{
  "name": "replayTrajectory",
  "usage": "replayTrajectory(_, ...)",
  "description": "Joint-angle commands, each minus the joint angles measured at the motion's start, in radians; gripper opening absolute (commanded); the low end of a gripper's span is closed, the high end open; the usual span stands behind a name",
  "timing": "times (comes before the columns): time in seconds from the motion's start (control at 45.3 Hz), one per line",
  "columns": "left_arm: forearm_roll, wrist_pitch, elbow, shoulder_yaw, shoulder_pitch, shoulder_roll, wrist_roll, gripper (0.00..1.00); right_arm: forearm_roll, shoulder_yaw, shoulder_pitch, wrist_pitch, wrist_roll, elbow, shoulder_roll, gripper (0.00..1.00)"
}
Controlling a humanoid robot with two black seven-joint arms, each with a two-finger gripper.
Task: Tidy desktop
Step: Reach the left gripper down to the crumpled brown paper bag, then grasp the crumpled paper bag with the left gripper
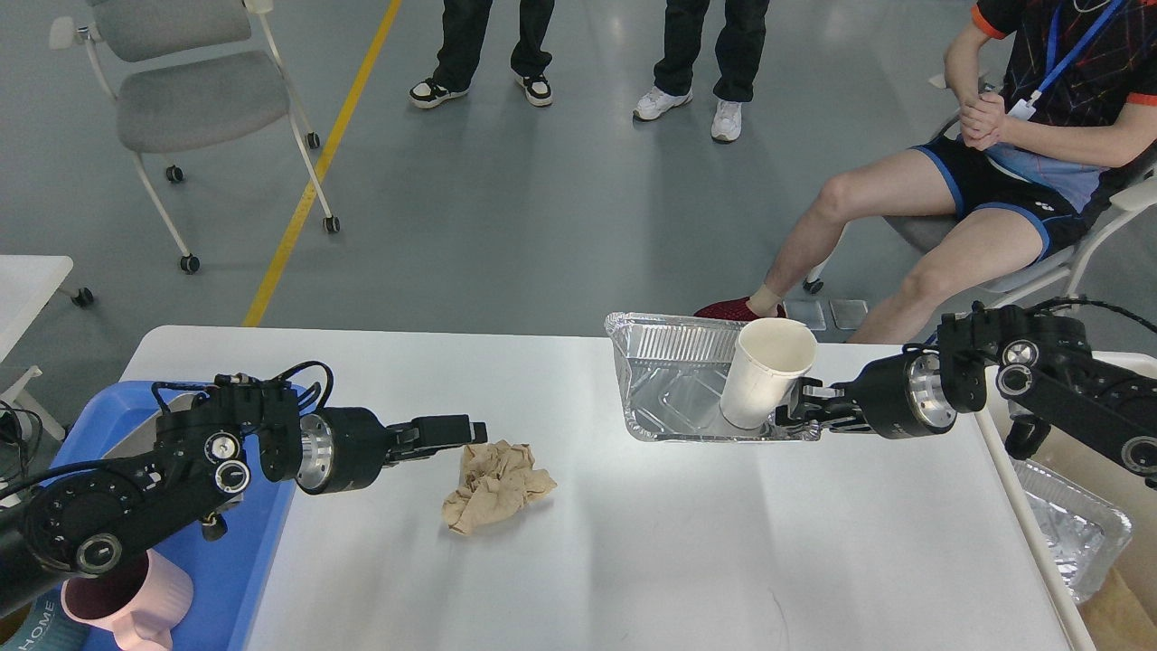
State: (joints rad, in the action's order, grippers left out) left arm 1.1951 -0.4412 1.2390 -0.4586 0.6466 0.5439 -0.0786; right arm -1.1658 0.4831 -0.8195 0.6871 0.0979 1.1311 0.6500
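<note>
1. Your surface (687, 542), the big white top with rounded corners, fills the lower middle of the view; its far edge runs just behind the foil tray and its right edge slants down past your right arm.
2. Your left tool (461, 431) reaches in from the left, well above the surface, its tip at the upper left edge of the crumpled brown paper (495, 486). You cannot tell from here whether its fingers are apart or together.
3. Your right tool (788, 413) comes in from the right and meets the base of the white paper cup (766, 372); whether it is clamped on the cup cannot be told.
4. The cup leans inside the foil tray (664, 371), whose far rim overhangs the surface's far edge.
5. A blue bin (244, 561) sits at the left edge, with a pink mug (136, 606) inside it.
6. Open room lies between paper and tray and across the whole near half.
7. Beyond the far edge a seated person (994, 172) is close to the tray.
</note>
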Motion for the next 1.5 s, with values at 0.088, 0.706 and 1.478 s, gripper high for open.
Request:
replayTrajectory(0.088, 0.003, -0.002, -0.108, 0.0, -0.005, -0.058, 0.005, 0.97, 0.0, 0.0, 0.002, 0.0, 0.0, 0.001, 0.0, 0.0)
replayTrajectory(0.706, 0.014, 0.009, -0.338, 0.031, 0.018, -0.251, 0.036, 0.97, 0.0, 0.006, 0.007, 0.0, 0.0, 0.007, 0.008, 0.0)
replayTrajectory(1.478, 0.098, 0.07, -0.427, 0.156, 0.002, -0.311, 0.224, 0.74, 0.0, 0.005, 0.007, -0.005, -0.001, 0.012, 0.017, 0.0)
